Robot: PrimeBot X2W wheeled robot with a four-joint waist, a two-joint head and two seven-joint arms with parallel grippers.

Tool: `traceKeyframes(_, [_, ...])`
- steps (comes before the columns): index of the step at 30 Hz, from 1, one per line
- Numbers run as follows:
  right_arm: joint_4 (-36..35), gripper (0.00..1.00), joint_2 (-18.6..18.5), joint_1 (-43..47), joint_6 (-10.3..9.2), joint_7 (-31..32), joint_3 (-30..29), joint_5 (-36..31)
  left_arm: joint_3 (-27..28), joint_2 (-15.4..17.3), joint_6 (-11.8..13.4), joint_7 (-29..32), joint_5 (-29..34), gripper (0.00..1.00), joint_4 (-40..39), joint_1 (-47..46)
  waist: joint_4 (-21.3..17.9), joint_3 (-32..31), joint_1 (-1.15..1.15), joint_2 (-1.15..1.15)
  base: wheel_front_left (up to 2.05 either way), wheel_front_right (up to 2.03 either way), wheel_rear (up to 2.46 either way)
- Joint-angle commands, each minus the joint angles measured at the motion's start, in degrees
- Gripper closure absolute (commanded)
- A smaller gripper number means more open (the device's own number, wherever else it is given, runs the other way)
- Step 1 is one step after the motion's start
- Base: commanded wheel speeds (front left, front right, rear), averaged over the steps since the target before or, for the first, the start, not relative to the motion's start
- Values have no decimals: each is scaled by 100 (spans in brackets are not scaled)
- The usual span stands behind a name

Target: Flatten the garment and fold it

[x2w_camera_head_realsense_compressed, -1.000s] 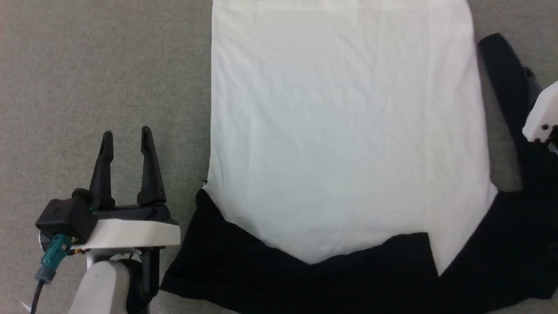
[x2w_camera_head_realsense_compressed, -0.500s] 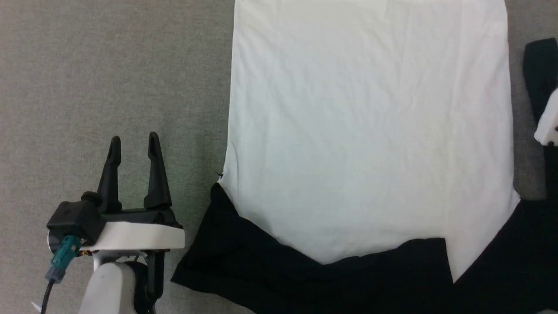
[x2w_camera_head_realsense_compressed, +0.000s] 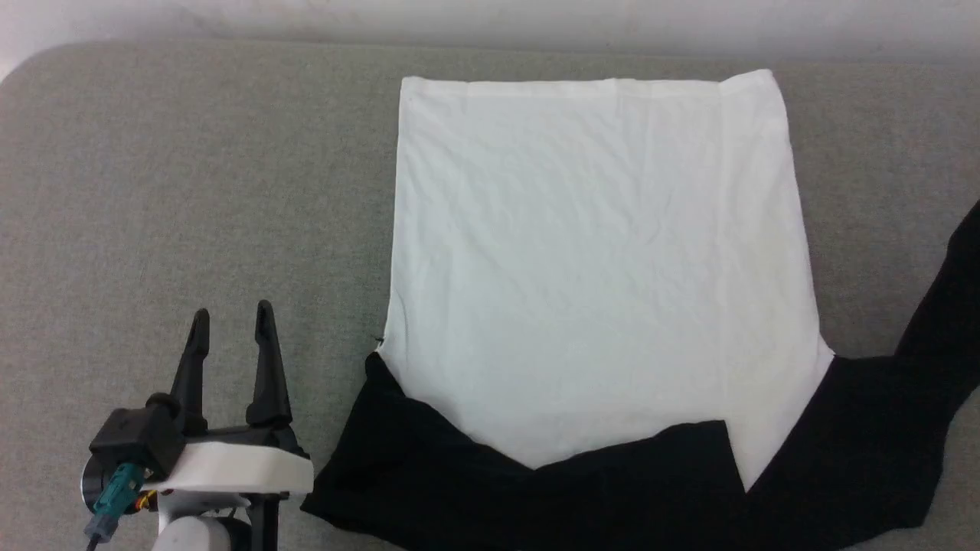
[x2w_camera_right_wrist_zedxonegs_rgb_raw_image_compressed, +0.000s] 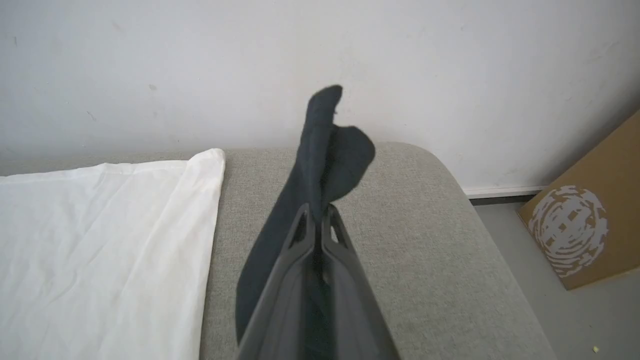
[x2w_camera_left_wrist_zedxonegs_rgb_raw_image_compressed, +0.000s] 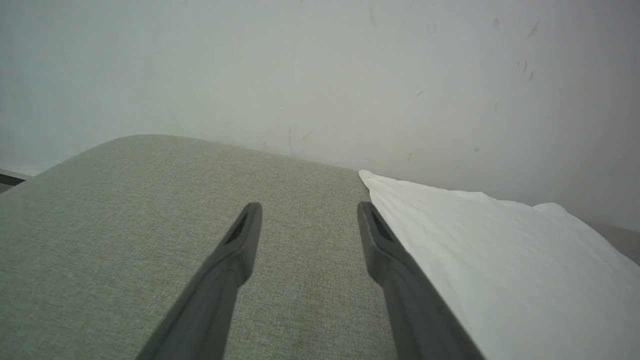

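Observation:
The garment [x2w_camera_head_realsense_compressed: 597, 275] lies flat on the grey surface, white body spread with its hem far from me and black shoulders [x2w_camera_head_realsense_compressed: 536, 497] at the near edge. Its black right sleeve [x2w_camera_head_realsense_compressed: 942, 321] rises off the surface toward the right. In the right wrist view my right gripper [x2w_camera_right_wrist_zedxonegs_rgb_raw_image_compressed: 317, 215] is shut on that black sleeve [x2w_camera_right_wrist_zedxonegs_rgb_raw_image_compressed: 325, 145], whose cuff end sticks up past the fingertips. My left gripper [x2w_camera_head_realsense_compressed: 232, 315] stands open over bare surface left of the shirt, nothing between its fingers [x2w_camera_left_wrist_zedxonegs_rgb_raw_image_compressed: 235, 250]; the white body [x2w_camera_left_wrist_zedxonegs_rgb_raw_image_compressed: 500, 270] lies just to its right.
A grey padded surface [x2w_camera_head_realsense_compressed: 191, 191] holds the shirt, with a pale wall [x2w_camera_head_realsense_compressed: 490, 19] along its far edge. A brown cardboard box [x2w_camera_right_wrist_zedxonegs_rgb_raw_image_compressed: 585, 225] stands on the floor past the surface's right end.
The head camera has pulled back, so the far hem and the wall show. My right gripper has shut on the black sleeve and lifted it off the surface. The left gripper stays open.

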Motion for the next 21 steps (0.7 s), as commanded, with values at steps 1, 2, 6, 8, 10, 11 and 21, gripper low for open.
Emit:
traceKeyframes(1, [-642,100,158,248,-10,220,36,-6,11,-18,-41,-27,75,0,-3,134,-282,-531,1,1,0,0,0])
traceKeyframes(2, [-978,100,224,354,-10,350,74,14,8,-22,-43,-27,87,0,2,174,-300,-585,1,1,0,0,0])
traceKeyframes(6, [-2165,100,413,748,-10,905,435,46,8,-29,-52,-27,112,0,11,266,-351,-715,1,1,0,0,0])
traceKeyframes(8, [-2606,100,467,906,-10,1142,762,75,-1,-22,-64,-27,121,0,22,283,-359,-755,1,1,0,0,0])
traceKeyframes(10, [-2930,100,500,1026,-10,1336,1146,111,-8,-17,-71,-27,125,0,36,290,-361,-784,1,1,0,0,0])
traceKeyframes(11, [-3031,100,503,1077,-10,1414,1361,119,-11,-16,-76,-27,124,0,42,291,-359,-797,1,1,0,0,0])
traceKeyframes(21, [-2425,100,569,1327,-10,1610,3517,446,-66,-38,-138,-27,89,0,129,262,-269,-808,1,1,0,0,0])
